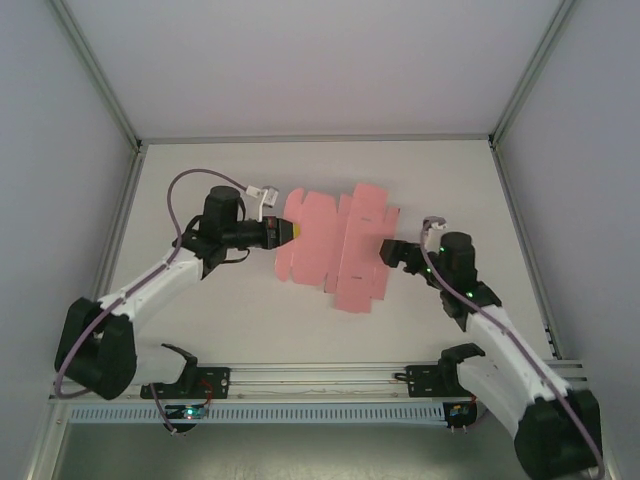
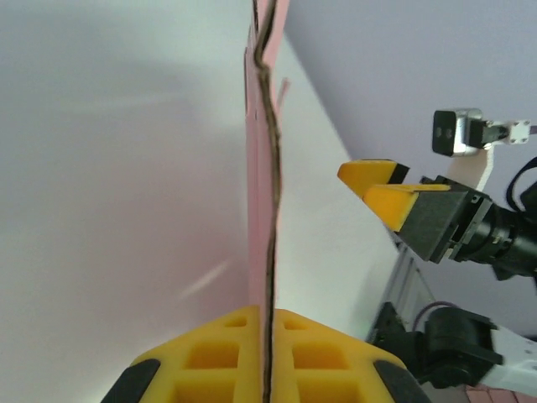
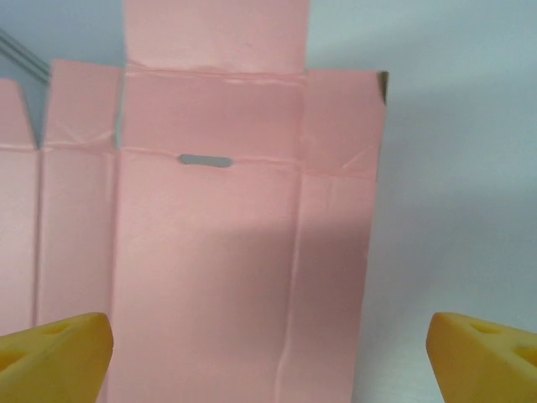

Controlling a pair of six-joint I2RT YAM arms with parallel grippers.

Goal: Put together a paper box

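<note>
The left hand (image 1: 287,232) is closed on the left edge of the paper box (image 1: 340,245), a flat pink die-cut sheet held up above the middle of the table (image 1: 200,190). Its own wrist view shows the card edge-on, running wavy rather than straight out from between the yellow fingers (image 2: 218,353). That bow hints at the first risk: the card is thin and pinched at one narrow spot, so any twist or lift there could crease a panel off its score line, or let the sheet pivot about the pinch and swing out of line. The gripped edge is raised off the table. Further right, the panels, the small slot (image 3: 205,159) and the flap (image 3: 214,34) above it all lie unfolded, so the folding is not yet begun. A pull from the left would likely drag the whole sheet, not bend it. The right hand (image 1: 392,250) sits at the sheet's right edge with its fingers spread wide, holding nothing. If it closes too far in, it could catch the wrong panel; if it only brushes the edge, it could shove the card leftward and buckle it against the left hand's grip. Should both hands pull apart, the card could tear at a score.
</note>
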